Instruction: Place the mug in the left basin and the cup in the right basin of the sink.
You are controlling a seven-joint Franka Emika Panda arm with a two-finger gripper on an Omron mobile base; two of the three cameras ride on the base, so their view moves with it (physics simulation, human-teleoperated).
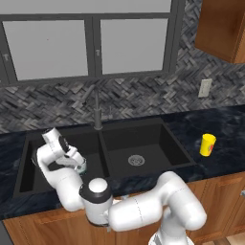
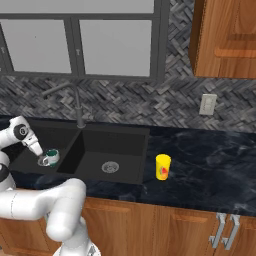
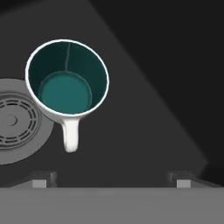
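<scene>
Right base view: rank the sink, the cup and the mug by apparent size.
1. sink
2. cup
3. mug
The cup looks only slightly bigger than the mug, and it sits nearer the camera, so that ranking is unsure.

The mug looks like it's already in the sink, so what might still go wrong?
1. The open pincer hangs just above the mug in the left basin; lifting away carelessly might clip its handle and tip it.
2. The cup stands on the counter near the sink's edge; a clumsy grab might topple it.

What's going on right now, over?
Gripper open, above left basin. Mug upright by its drain. Cup on the counter. Nothing in the way.
</scene>
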